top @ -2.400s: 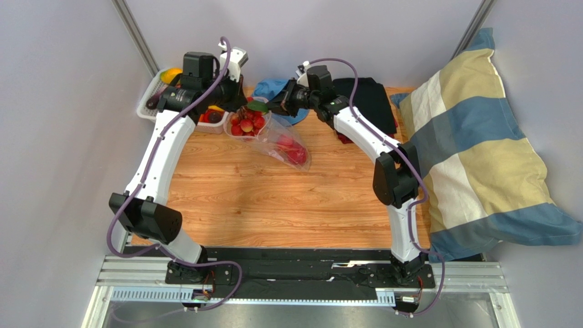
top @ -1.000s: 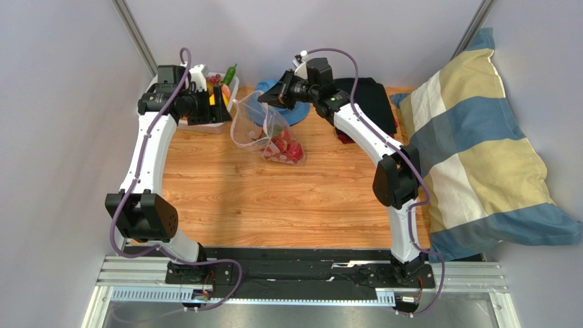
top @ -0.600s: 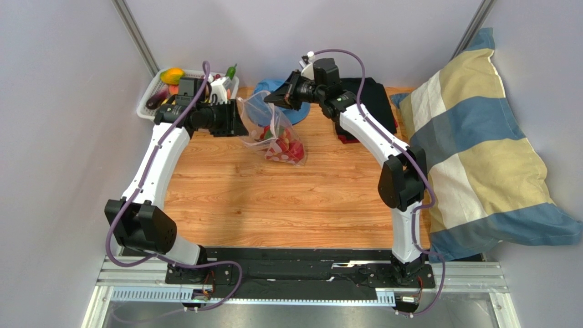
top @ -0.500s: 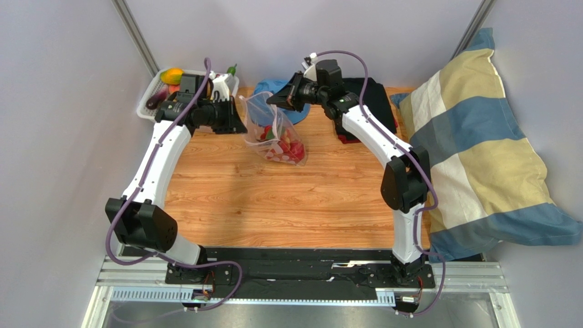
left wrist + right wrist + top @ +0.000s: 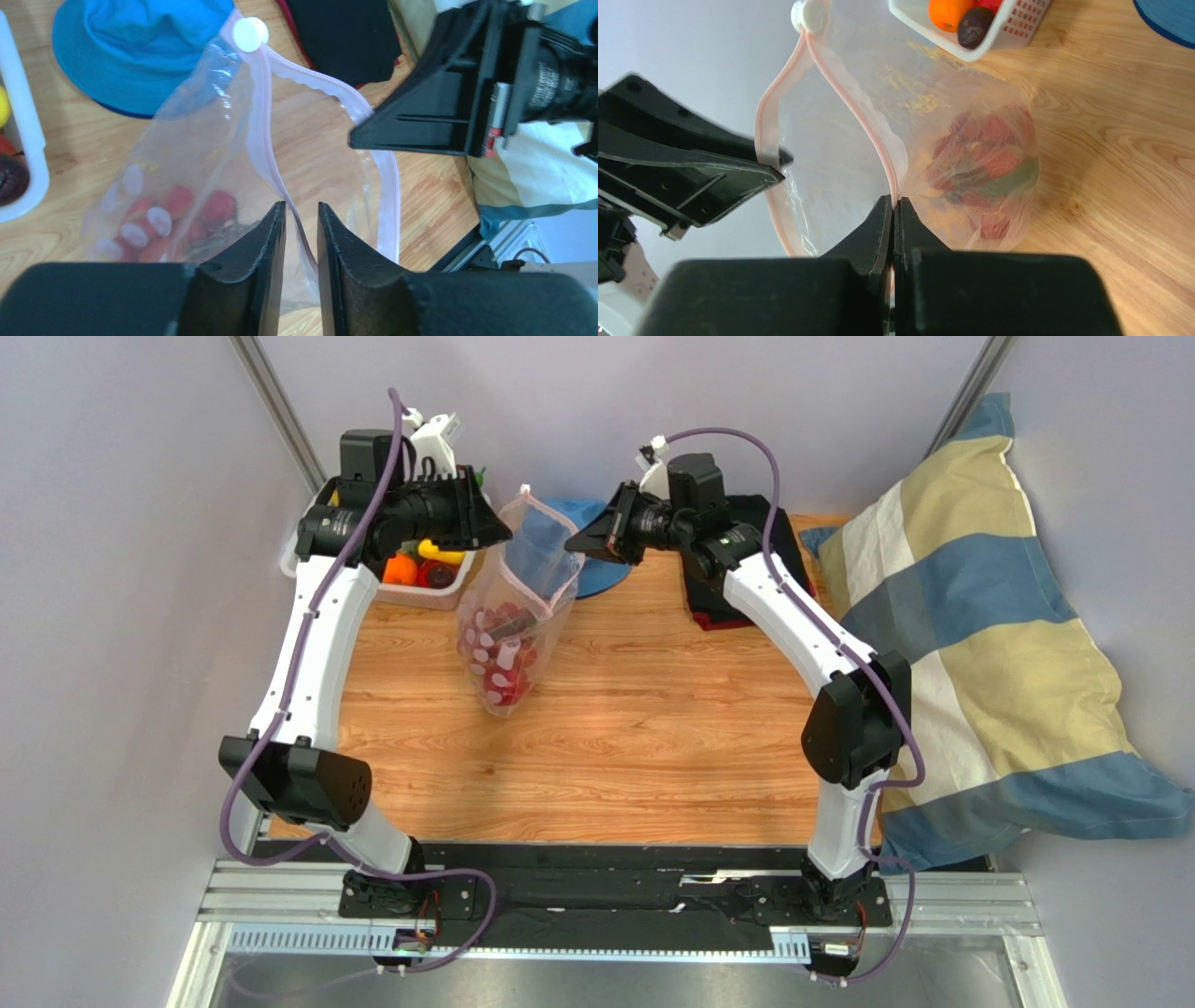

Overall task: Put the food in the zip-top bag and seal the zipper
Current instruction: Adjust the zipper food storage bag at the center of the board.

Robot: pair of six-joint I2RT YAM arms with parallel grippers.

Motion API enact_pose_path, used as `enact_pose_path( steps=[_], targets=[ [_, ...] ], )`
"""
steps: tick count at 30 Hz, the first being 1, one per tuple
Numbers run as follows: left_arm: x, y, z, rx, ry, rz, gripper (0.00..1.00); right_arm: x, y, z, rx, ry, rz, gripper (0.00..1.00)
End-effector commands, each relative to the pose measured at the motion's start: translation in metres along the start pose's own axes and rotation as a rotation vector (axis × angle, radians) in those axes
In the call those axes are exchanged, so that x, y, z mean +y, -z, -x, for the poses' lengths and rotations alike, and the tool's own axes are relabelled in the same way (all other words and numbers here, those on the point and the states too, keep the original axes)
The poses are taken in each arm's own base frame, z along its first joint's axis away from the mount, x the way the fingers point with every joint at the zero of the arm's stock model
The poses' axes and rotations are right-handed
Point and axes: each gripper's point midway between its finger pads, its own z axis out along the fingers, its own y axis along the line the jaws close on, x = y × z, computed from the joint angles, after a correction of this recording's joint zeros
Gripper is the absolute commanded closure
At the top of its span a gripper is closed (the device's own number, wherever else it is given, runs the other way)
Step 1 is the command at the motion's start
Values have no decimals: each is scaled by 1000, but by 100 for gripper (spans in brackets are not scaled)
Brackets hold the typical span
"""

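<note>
The clear zip-top bag hangs upright above the table with its mouth open. Red toy food lies in its bottom and also shows in the right wrist view. My right gripper is shut on the pink zipper strip at the right rim. My left gripper is at the left rim. Its jaws stand a narrow gap apart with the zipper strip passing loosely between them. The white slider sits at the far end of the zipper.
A white slatted basket with orange, yellow and dark food stands at the back left, under my left arm. A blue hat and a black cloth lie behind the bag. A striped pillow fills the right side.
The bag has gone from lying slumped on the table to hanging upright, shifted left. The food has slid to its bottom. Both grippers have risen with the rim.
</note>
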Motion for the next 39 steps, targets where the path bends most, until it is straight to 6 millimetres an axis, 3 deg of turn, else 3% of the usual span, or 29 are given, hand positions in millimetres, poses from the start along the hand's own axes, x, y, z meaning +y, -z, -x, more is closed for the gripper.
enact_pose_path(
  steps=[1, 3, 5, 6, 7, 11, 15, 18, 19, 20, 23, 30, 39],
  targets=[
    [35, -12, -2, 11, 62, 32, 58, -10, 4, 2, -12, 63, -45, 100],
    [47, -9, 8, -18, 91, 39, 47, -15, 3, 0, -3, 70, -56, 100],
    [75, -3, 18, -54, 82, 126, 33, -20, 3, -5, 14, 60, -68, 100],
    [79, -4, 23, -74, 59, 142, 30, -20, 3, -6, 19, 61, -67, 100],
    [98, 4, 28, -99, 58, 188, 26, -22, 3, -8, 24, 58, -69, 100],
    [160, 4, 34, -135, -27, 412, 22, -19, 4, -6, 26, 55, -60, 100],
    [218, -21, 28, -117, -16, 542, 21, -18, 3, -7, 29, 49, -55, 100],
    [235, -43, 30, -115, 9, 537, 18, -20, 4, -7, 28, 53, -60, 100],
    [237, -48, 31, -122, 20, 531, 14, -21, 3, -7, 25, 55, -62, 100],
    [241, -53, 36, -146, 32, 531, 1, -22, 3, -8, 28, 55, -64, 100],
    [256, -66, 42, -177, 61, 553, 1, -22, 2, -8, 30, 49, -64, 100],
    [299, -99, 15, -132, 99, 625, 1, -23, -3, -3, 22, 50, -64, 100],
    [314, -123, -5, -108, 137, 627, 1, -30, -12, 0, 25, 41, -70, 100]
  ],
)
